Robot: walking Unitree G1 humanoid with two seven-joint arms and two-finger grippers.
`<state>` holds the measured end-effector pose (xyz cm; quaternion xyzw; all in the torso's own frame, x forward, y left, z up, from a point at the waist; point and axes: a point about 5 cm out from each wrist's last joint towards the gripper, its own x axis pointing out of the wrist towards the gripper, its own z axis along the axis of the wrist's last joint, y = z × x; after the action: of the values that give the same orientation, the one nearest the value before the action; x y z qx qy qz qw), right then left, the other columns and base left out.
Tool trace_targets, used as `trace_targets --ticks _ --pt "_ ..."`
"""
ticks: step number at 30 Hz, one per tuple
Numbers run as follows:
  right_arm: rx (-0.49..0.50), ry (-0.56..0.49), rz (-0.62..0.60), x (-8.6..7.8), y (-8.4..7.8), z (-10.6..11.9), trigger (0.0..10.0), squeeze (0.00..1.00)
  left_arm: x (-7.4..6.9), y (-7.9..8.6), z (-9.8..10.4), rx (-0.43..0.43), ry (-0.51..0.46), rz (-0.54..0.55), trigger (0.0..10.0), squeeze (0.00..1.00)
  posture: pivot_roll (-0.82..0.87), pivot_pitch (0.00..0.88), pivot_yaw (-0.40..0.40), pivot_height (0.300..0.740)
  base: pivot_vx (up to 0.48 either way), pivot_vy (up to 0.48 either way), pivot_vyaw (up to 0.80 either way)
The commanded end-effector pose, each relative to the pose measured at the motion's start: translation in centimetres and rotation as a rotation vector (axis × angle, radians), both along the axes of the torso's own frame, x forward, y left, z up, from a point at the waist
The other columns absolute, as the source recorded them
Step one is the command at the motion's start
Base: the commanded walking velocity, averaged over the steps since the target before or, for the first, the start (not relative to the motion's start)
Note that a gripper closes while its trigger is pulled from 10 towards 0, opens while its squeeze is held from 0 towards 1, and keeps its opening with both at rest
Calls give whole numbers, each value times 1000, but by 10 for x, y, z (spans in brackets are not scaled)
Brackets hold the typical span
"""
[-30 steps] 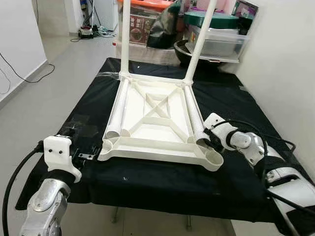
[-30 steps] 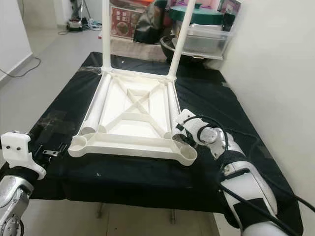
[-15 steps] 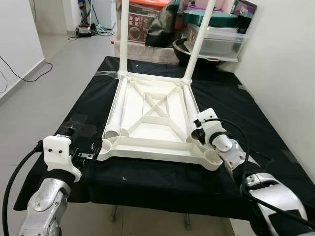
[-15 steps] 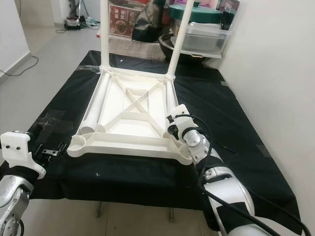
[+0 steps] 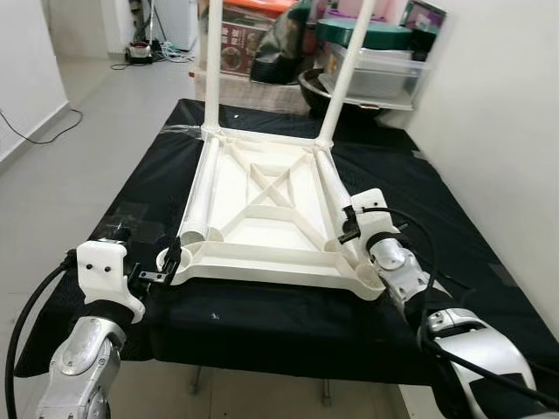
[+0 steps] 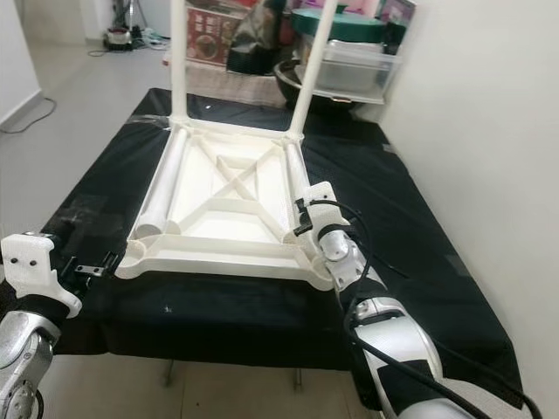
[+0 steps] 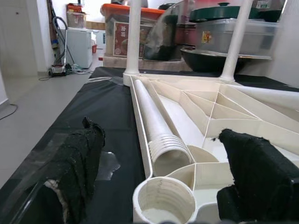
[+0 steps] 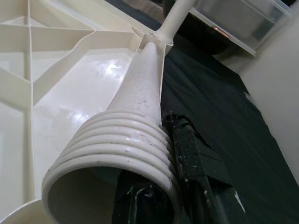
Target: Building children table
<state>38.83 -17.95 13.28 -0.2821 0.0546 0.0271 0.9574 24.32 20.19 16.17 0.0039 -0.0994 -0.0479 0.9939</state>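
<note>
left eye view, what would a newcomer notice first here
The upside-down white plastic children's table top lies on a black cloth-covered table, with two legs screwed in upright at its far corners and two loose legs lying along its sides. The right gripper is at the threaded end of the right loose leg, and the left gripper, fingers apart, hovers at the near left corner socket.

Upturned tabletop (image 5: 262, 205) occupies the black cloth's (image 5: 148, 196) centre; bare cloth strips flank it at 3 and 9 o'clock. Storage bins (image 5: 376, 65) block 12 o'clock.
</note>
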Motion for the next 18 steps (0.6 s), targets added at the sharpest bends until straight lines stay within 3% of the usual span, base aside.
trace_targets --ticks 1,5,8,11,15,16,17,18 --pt "48 3 2 -2 -5 -2 0 0 0 -5 0 5 -4 -6 10000 0 144 0 -162 740 0 0 0" --pt "128 -56 61 1 -6 12 0 0 0 -5 1 8 1 -2 10000 0 130 0 -152 740 0 0 0" --pt "248 -140 203 2 -7 36 0 0 -2 -4 6 -37 -12 -6 10000 0 108 0 -141 740 0 0 0" --pt "277 -192 259 1 -13 50 0 0 -2 -4 11 -78 -26 -14 10000 0 108 0 -141 740 0 0 0" --pt "475 -274 275 -1 -33 68 0 0 3 -11 25 -299 -83 -56 10000 0 82 0 -127 740 0 0 0" --pt "574 -268 266 -1 -36 65 0 0 6 -17 29 -383 -101 -87 10000 0 81 0 -123 740 0 0 0" --pt "574 -268 266 -1 -36 65 0 0 6 -17 29 -383 -101 -87 10000 0 81 0 -123 740 0 0 0" --pt "691 -240 286 -2 -34 59 0 0 8 -23 34 -489 -119 -127 10000 0 80 0 -122 740 0 0 0"
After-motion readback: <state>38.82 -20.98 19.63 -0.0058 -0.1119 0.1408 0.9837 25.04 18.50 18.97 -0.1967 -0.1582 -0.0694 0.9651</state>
